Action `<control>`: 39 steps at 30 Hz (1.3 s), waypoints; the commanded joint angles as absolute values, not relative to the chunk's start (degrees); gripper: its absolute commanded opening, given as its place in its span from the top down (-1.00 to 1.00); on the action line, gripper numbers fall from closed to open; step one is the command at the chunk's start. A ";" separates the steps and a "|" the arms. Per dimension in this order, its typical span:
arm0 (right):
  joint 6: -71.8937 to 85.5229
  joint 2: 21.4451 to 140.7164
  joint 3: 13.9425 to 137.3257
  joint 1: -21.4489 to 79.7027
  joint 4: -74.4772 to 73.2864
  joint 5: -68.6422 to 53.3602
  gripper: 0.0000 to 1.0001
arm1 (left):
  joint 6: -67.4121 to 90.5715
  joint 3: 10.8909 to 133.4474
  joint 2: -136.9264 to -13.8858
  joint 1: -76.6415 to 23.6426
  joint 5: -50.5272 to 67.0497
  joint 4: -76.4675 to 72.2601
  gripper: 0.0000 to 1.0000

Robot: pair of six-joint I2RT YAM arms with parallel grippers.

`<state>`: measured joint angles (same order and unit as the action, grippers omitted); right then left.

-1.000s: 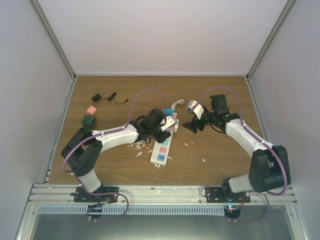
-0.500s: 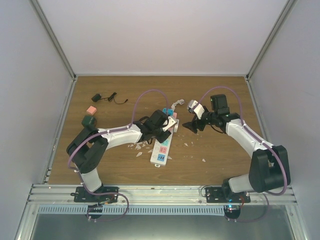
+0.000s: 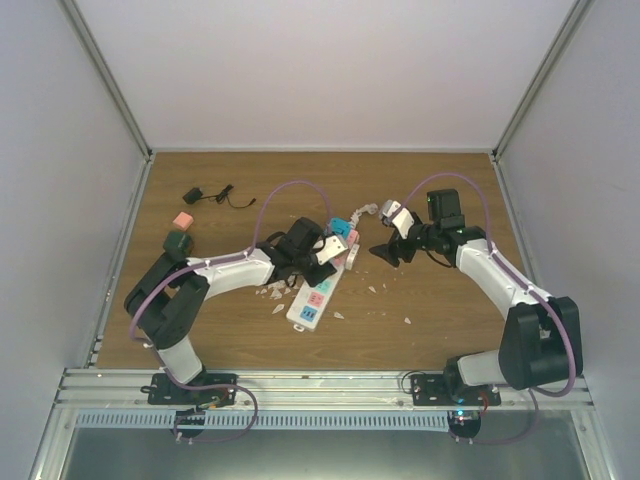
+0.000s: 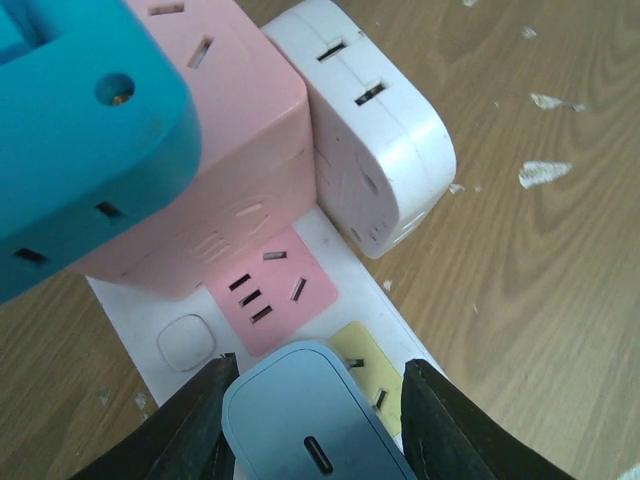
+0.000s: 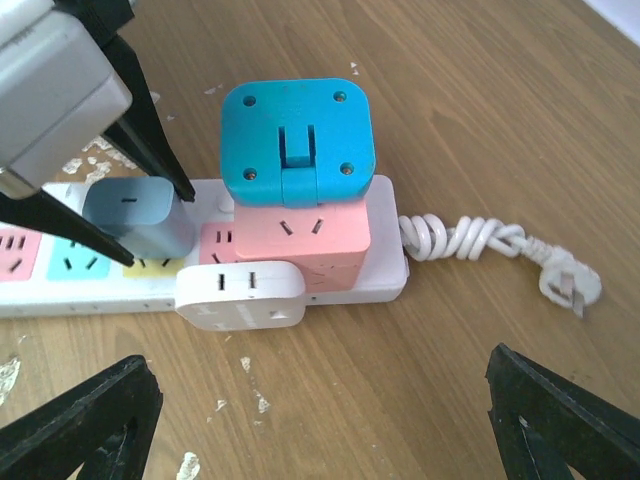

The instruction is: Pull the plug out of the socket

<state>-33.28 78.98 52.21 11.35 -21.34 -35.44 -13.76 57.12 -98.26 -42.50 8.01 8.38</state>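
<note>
The left hand (image 4: 320,365) straddles the grey plug (image 4: 305,425) on the socket (image 3: 310,300), mid-desk (image 3: 450,190); whether it grips is unclear. The right hand (image 5: 320,410) hangs open beside the socket. Unpinned, the socket could lift with the plug.

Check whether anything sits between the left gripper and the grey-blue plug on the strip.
Nothing visible does. The left gripper already straddles the grey-blue plug, one finger on each side. The pink adapter stands next to the plug on the power strip, beside it rather than between.

No readable text (or labels)
</note>
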 commanded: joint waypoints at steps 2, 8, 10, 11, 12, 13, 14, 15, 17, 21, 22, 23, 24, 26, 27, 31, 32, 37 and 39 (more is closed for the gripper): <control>-35.51 77.70 53.27 10.49 -24.30 -37.56 -0.79 | -23.57 54.22 -94.01 -41.49 14.63 10.21 0.71; -37.37 77.26 53.44 10.49 -26.05 -38.16 -0.79 | -38.61 54.17 -92.11 -41.40 23.37 16.39 0.93; -38.41 77.26 53.38 10.40 -26.99 -38.52 -0.80 | -44.79 54.36 -92.19 -41.28 25.86 19.91 0.93; -39.05 77.18 53.32 10.52 -27.39 -38.61 -0.80 | -46.97 54.07 -92.01 -41.04 26.25 20.66 0.93; -39.49 77.17 53.27 10.54 -27.75 -38.76 -0.80 | -49.05 53.86 -91.78 -40.69 27.14 21.38 0.93; -39.80 77.21 53.12 10.50 -28.10 -38.97 -0.80 | -50.90 53.68 -91.57 -40.15 28.22 22.04 0.93; -40.14 77.29 53.02 10.46 -28.43 -39.25 -0.79 | -52.54 53.67 -91.46 -39.55 29.47 22.68 0.93; -40.43 77.40 53.05 10.54 -28.86 -39.61 -0.80 | -54.51 53.76 -91.41 -38.90 31.09 23.65 0.93; -40.77 77.62 52.96 10.49 -29.49 -40.54 -0.80 | -58.94 54.08 -91.44 -37.59 33.86 25.52 0.92; -40.61 77.71 52.95 11.05 -29.77 -42.71 -0.80 | -68.17 57.35 -94.13 -36.25 36.61 31.12 0.90; -40.53 77.75 53.04 11.39 -29.91 -43.27 -0.80 | -69.71 58.83 -95.46 -36.05 37.00 33.21 0.86; -40.52 77.70 53.16 11.85 -30.04 -43.84 -0.80 | -70.58 60.51 -96.65 -35.69 37.52 35.07 0.81; -40.75 77.61 53.23 12.21 -30.17 -44.46 -0.80 | -71.32 62.42 -97.64 -34.91 39.30 36.83 0.74; -41.82 77.04 52.97 13.12 -30.60 -45.09 -0.80 | -72.35 63.38 -98.39 -32.99 41.93 38.55 0.60; -42.68 76.78 52.90 13.59 -30.77 -45.31 -0.80 | -72.88 63.10 -98.08 -32.28 42.31 38.56 0.57; -46.92 76.94 53.35 15.00 -32.53 -46.26 -0.81 | -72.99 60.25 -94.40 -30.48 42.49 35.63 0.24; -47.74 77.32 53.72 15.39 -32.91 -46.25 -0.81 | -72.45 59.97 -93.65 -30.35 42.70 35.39 0.10; -48.43 81.31 57.86 17.57 -34.55 -46.40 -0.82 | -65.54 57.12 -89.65 -29.55 44.11 30.92 -0.33; -47.59 82.46 58.40 18.97 -33.75 -46.01 -0.82 | -62.00 54.68 -87.45 -29.00 44.82 27.83 -0.35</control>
<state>-46.59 80.31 55.81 16.75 -33.23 -44.73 -67.83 58.37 -92.31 -29.87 40.71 33.80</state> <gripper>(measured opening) 0.908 0.668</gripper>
